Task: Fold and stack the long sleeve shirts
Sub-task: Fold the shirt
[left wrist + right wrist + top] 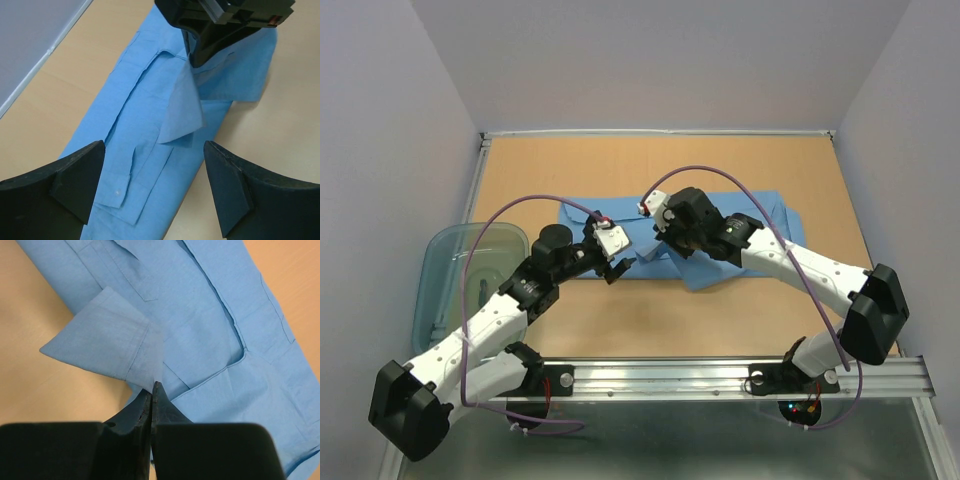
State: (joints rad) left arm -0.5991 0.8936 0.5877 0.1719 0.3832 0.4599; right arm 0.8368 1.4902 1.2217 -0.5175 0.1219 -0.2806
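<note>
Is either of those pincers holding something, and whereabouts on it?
The right pincer is shut on the light blue shirt, pinching the corner of a lifted flap, seemingly a sleeve cuff. The left pincer is open and holds nothing.

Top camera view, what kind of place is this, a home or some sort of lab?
Most likely a robot lab test cell: the left arm and right arm are bolted to a metal rail, plain white panels box in the wooden table, and the only garment is one light blue shirt.
</note>
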